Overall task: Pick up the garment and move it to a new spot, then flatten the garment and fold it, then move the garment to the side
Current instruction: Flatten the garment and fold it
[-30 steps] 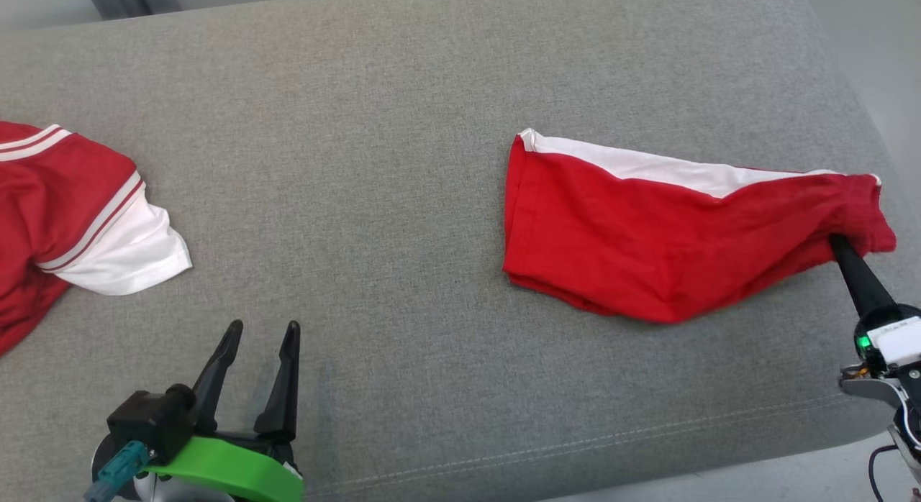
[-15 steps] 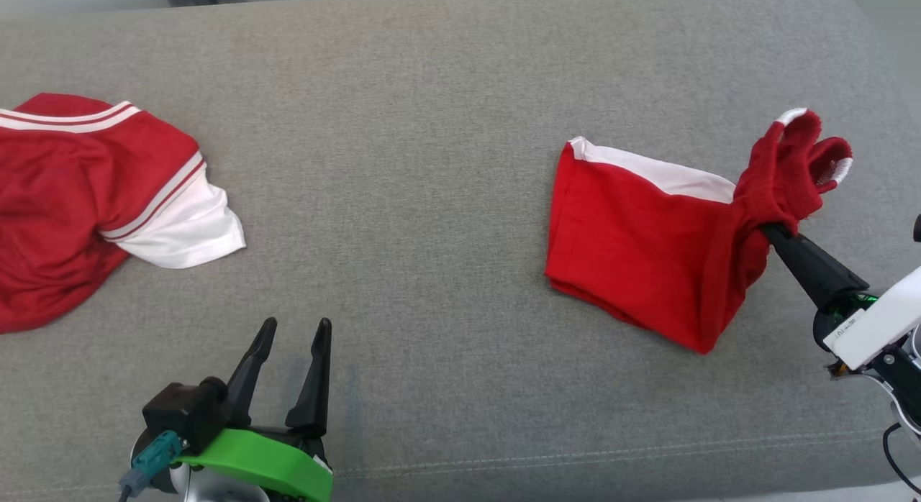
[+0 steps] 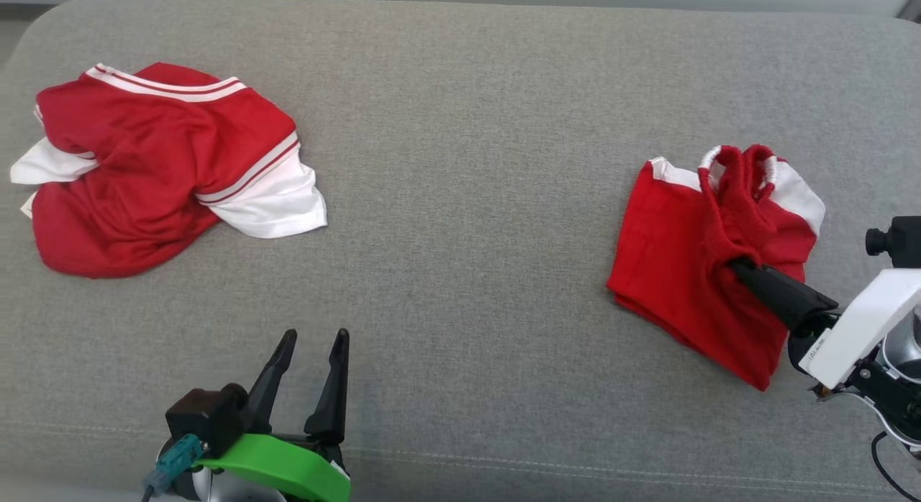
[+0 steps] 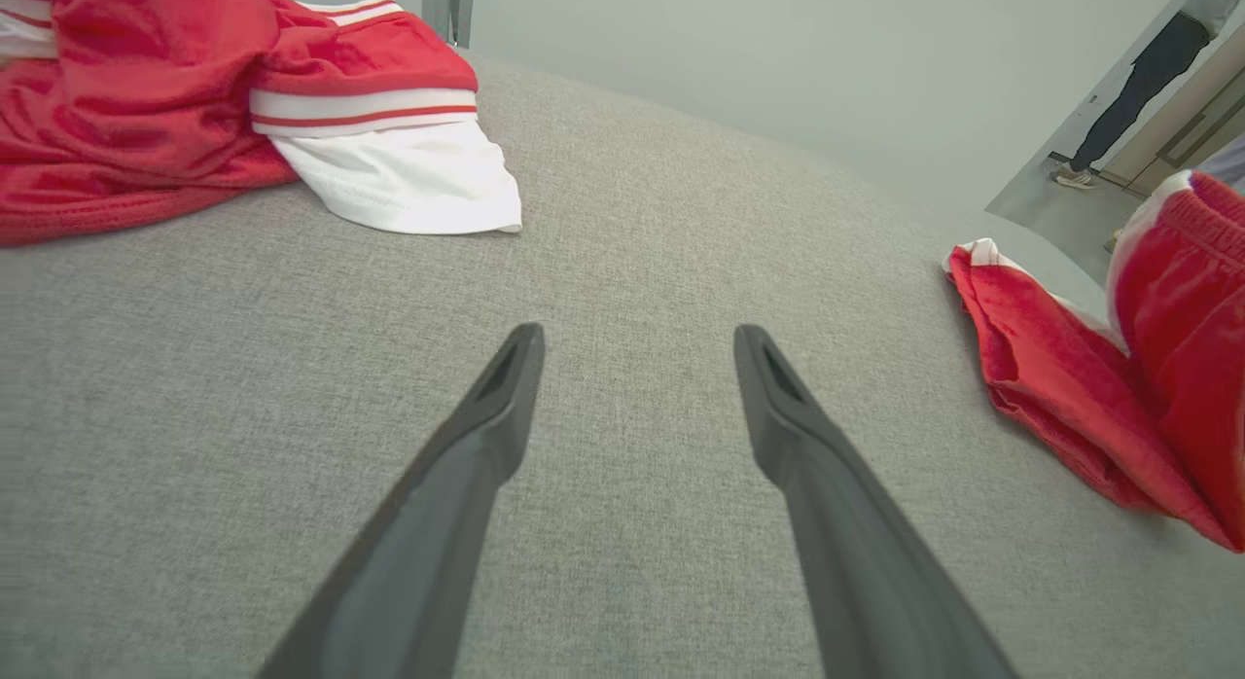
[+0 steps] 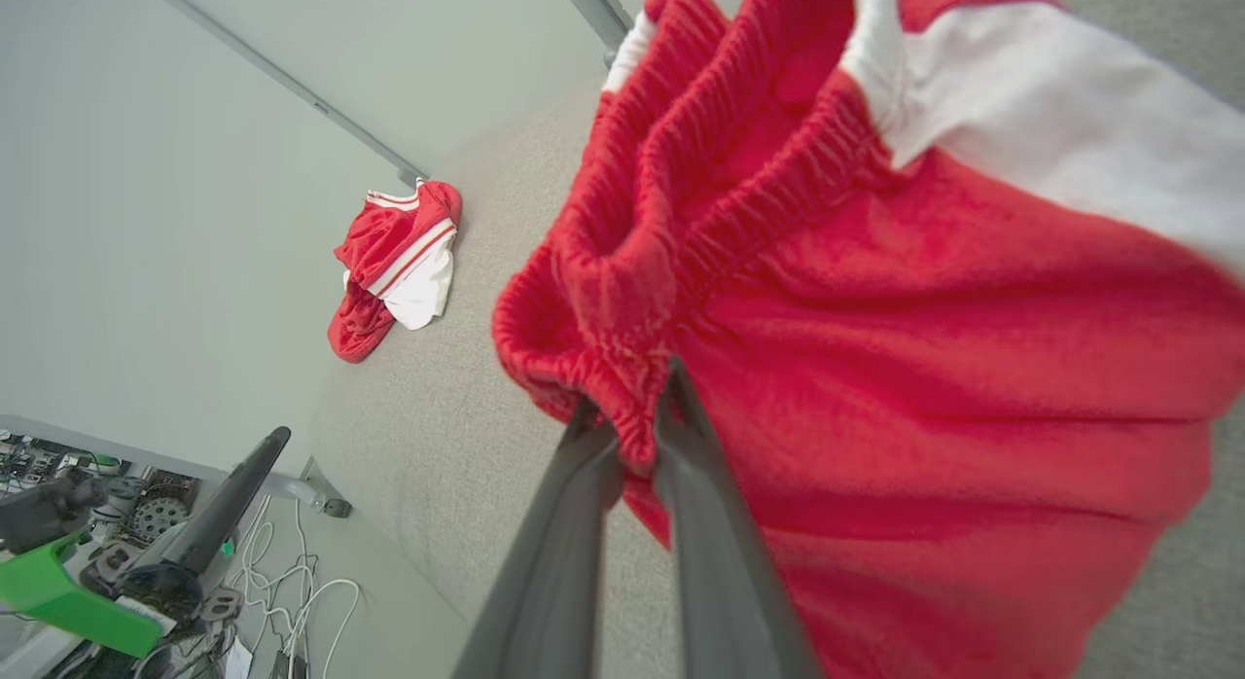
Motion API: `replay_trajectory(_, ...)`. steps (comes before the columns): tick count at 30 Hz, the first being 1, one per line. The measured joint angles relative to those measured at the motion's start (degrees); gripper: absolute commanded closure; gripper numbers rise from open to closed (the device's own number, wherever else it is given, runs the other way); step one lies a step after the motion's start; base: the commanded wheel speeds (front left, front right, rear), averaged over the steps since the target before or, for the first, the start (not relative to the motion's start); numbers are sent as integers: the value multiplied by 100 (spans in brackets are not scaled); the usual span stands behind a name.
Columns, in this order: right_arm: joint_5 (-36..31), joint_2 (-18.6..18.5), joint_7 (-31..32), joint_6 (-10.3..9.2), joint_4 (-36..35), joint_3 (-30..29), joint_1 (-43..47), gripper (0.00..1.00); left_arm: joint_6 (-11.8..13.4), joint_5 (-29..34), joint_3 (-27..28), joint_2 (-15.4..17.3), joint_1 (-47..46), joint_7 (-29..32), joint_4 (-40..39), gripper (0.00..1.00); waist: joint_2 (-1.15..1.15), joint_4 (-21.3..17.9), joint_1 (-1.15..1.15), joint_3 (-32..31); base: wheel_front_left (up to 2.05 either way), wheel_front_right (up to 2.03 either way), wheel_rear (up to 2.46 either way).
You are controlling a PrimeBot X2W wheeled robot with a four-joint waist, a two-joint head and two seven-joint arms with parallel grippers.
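The garment, red shorts (image 3: 676,272) with white side panels, lies at the right of the grey cushion (image 3: 468,200). My right gripper (image 3: 734,263) is shut on their red elastic waistband, which is bunched up and lifted over the rest of the cloth. In the right wrist view the gripper (image 5: 627,411) pinches the gathered waistband and the shorts (image 5: 924,368) hang behind it. My left gripper (image 3: 315,335) stands open over bare cushion near the front edge, nothing between its fingers (image 4: 506,387). The shorts (image 4: 1070,387) lie well to its right.
A crumpled red and white jersey (image 3: 158,164) lies at the back left of the cushion. The cushion's seamed front edge (image 3: 575,466) runs along the bottom. Cables (image 5: 292,611) lie on the floor beside it. A person's legs (image 4: 1128,95) stand far off.
My right gripper has lifted the waistband and carried it left over the shorts, doubling them to about half their width. The head camera has turned left. The left gripper stays open.
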Motion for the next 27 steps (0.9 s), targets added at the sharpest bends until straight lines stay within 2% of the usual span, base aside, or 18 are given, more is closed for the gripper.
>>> replay_trajectory(7, -30, 109, 158, -18, -14, 105, -177, 100, -82, 0, 35, -26, -3, -2, 90, 0, 0, 226, 0, -70, 0, 0, 0)
replay_trajectory(15, -29, 252, 202, -120, -12, 118, -271, 100, -82, 0, 196, -35, -4, -45, 88, 0, 0, 211, 0, -12, 0, 0, 0)
replay_trajectory(16, -30, 272, 201, -168, -4, 116, -277, 93, -82, 0, 218, -35, -4, -45, 88, 0, 0, 196, 0, 0, 0, 0, 0)
replay_trajectory(17, -40, 292, 198, -199, 12, 114, -283, 61, -82, 0, 238, -35, -4, -46, 89, 0, 0, 179, 0, 12, 0, 0, 0)
replay_trajectory(18, -78, 312, 167, -216, 34, 108, -292, 13, -83, 0, 259, -35, -4, -46, 90, 0, 0, 159, 0, 22, 0, 0, 0)
replay_trajectory(19, -116, 328, 141, -222, 53, 99, -309, 0, -83, 0, 279, -34, -4, -46, 90, 0, 0, 137, 0, 30, 0, 0, 0)
replay_trajectory(27, -439, 528, -105, -252, 178, 174, -439, 0, -142, 9, 320, -38, -29, -51, 127, 0, 0, -41, 0, 35, 0, 0, 0)
